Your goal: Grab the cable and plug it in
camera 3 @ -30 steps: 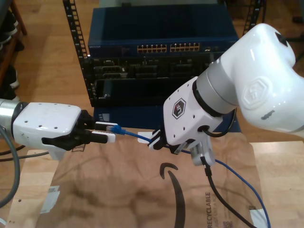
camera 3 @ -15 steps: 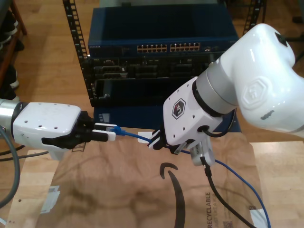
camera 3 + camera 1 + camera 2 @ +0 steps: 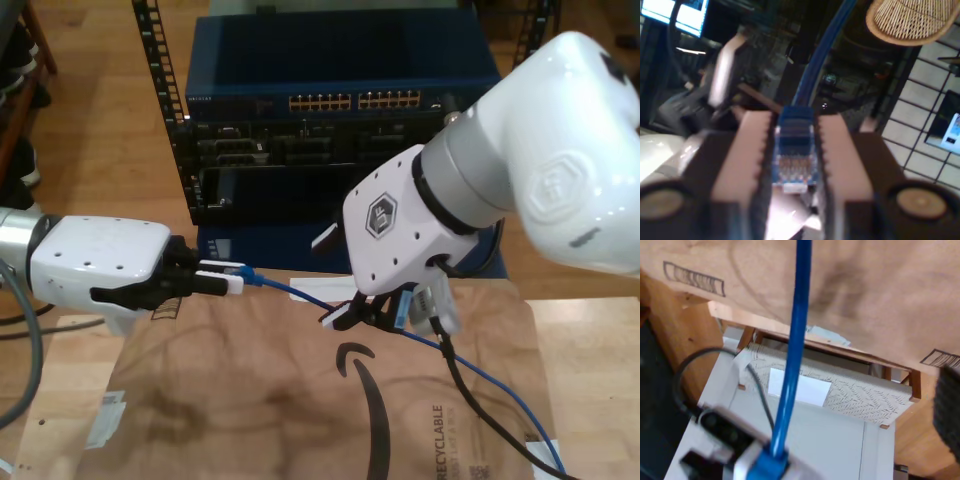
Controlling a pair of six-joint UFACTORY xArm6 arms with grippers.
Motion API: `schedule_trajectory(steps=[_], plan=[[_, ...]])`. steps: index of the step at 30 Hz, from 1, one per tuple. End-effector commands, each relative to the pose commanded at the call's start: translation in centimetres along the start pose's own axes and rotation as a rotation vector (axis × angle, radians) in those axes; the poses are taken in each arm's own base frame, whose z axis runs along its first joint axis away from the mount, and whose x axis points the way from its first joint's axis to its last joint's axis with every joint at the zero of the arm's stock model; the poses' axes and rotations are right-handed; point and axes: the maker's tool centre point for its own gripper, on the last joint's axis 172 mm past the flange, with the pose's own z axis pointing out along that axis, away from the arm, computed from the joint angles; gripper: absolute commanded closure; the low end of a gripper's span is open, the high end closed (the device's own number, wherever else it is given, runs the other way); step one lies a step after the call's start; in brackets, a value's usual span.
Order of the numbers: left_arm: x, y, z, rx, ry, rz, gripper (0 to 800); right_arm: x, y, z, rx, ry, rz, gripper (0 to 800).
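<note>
— What does the first wrist view give?

— The first gripper [image 3: 794,125] is closed on the translucent blue plug [image 3: 794,160]. Its ridged fingers [image 3: 752,150] press both of the plug's sides, and the gold contacts can be seen. The blue cable [image 3: 820,55] runs straight away from the plug into a dim, blurred room.

— And the second wrist view?

— It looks along the cable from the other direction. The cable passes down the middle of the picture, in the air above the brown paper bag [image 3: 865,290]. It ends at the plug, which sits against a white gripper body. One dark finger [image 3: 947,415] of the second gripper [image 3: 330,278] sits far out to the side, well apart from the cable. The jaws are spread and grip nothing.

— What does the exterior view add?

— It shows where everything sits. The first gripper is at the exterior view's left, lying level, with the plug pinched at its white fingertips. The cable slopes from there towards the exterior view's right. It passes just beside the second gripper's lower finger, but whether it touches that finger cannot be told. It then trails down across the paper near a black cable [image 3: 470,400]. A blue network switch [image 3: 340,100] with rows of ports stands in the rack behind, well apart from the plug.
</note>
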Motion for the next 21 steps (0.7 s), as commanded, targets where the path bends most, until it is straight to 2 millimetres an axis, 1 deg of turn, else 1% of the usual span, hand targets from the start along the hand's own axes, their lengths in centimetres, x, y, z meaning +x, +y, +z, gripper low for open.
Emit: schedule_trajectory(steps=[3, 4, 5, 7, 9, 11, 12, 14, 16, 19, 21], plan=[[-0.5, -0.3, -0.4, 0.04, -0.015, -0.112, 797, -1.0, -0.7, -1.5, 0.042, -0.014, -0.022, 17], [-0.6, -0.4, -1.0, 0.048, -0.032, -0.126, 797, -1.4, -1.4, -2.1, 0.068, -0.021, -0.039, 18], [-1.1, -0.6, -1.4, 0.054, -0.036, -0.118, 797, -1.7, -2.0, -2.4, 0.091, -0.024, -0.052, 18], [-2.0, -1.1, -1.7, 0.084, -0.04, -0.102, 797, -2.2, -3.0, -2.8, 0.131, -0.031, -0.065, 17], [-2.4, -1.8, -1.8, 0.139, -0.058, -0.111, 797, -2.5, -4.3, -3.4, 0.186, -0.034, -0.086, 18], [-2.6, -2.9, -1.6, 0.206, -0.078, -0.127, 797, -3.2, -5.2, -3.6, 0.232, -0.039, -0.139, 17], [-2.7, -3.4, -1.5, 0.232, -0.085, -0.131, 797, -3.7, -5.2, -3.5, 0.244, -0.042, -0.156, 19], [-2.5, -3.5, -1.6, 0.263, -0.104, -0.158, 797, -4.6, -5.0, -3.2, 0.25, -0.052, -0.18, 21], [-2.6, -3.7, -1.8, 0.288, -0.114, -0.18, 797, -6.2, -4.7, -3.8, 0.281, -0.072, -0.215, 21], [-2.8, -3.4, -2.2, 0.289, -0.138, -0.204, 797, -8.0, -4.2, -4.1, 0.303, -0.093, -0.259, 23], [-2.5, -2.5, -3.8, 0.263, -0.185, -0.238, 797, -8.9, -3.7, -4.3, 0.304, -0.105, -0.291, 23]])
